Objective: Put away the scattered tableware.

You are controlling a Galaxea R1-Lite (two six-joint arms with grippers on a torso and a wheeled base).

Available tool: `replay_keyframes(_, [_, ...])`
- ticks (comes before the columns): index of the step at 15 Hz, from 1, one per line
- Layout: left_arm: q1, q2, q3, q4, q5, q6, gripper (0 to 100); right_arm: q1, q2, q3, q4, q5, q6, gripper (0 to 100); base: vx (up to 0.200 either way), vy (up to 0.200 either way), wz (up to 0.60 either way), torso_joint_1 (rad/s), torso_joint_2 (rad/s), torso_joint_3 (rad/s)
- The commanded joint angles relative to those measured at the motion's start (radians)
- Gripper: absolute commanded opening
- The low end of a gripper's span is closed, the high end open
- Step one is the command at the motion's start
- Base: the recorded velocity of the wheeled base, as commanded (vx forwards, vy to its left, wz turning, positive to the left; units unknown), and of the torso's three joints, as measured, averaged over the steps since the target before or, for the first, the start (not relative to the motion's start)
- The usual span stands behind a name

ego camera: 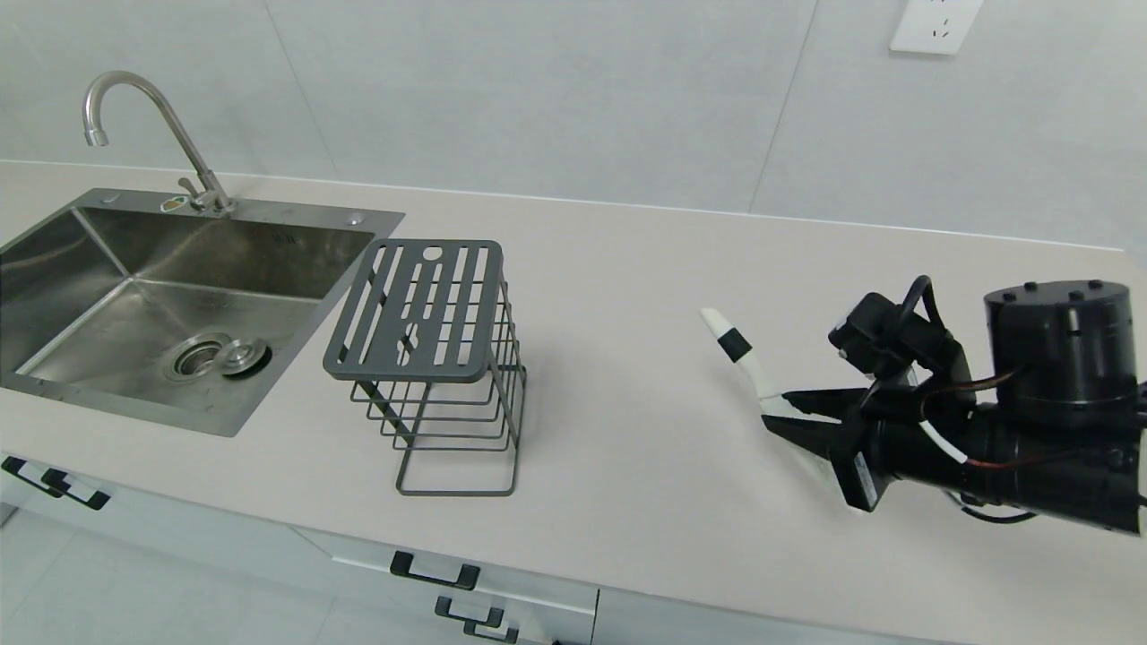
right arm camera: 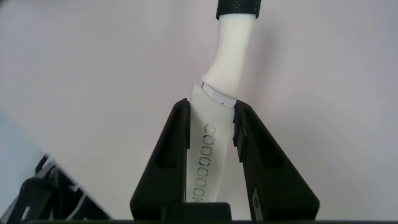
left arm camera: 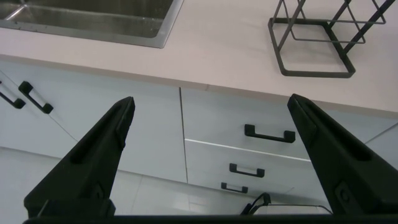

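Knife: blade pinched in your right gripper, handle outward, over the counter, well right of the rack; carry it steadily and align it with a slot; left gripper spread wide, low by the drawers.

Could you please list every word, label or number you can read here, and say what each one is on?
None reads clearly.
On the knife blade, gripped by the right hand: a row of small round marks, too blurred to read.
On the sticker on the rim of the sink, beside the faucet: too small to read.
On the sink's back wall, a faint mark: too small to read.
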Motion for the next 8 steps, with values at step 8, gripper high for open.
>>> replay_keyframes(8, [0.000,0.000,0.000,-0.003,-0.051,0.036,100,-0.050,0.020,0.015,-0.140,0.065,-0.251,0,0.000,0.000,0.00,0.000,0.00,0.000])
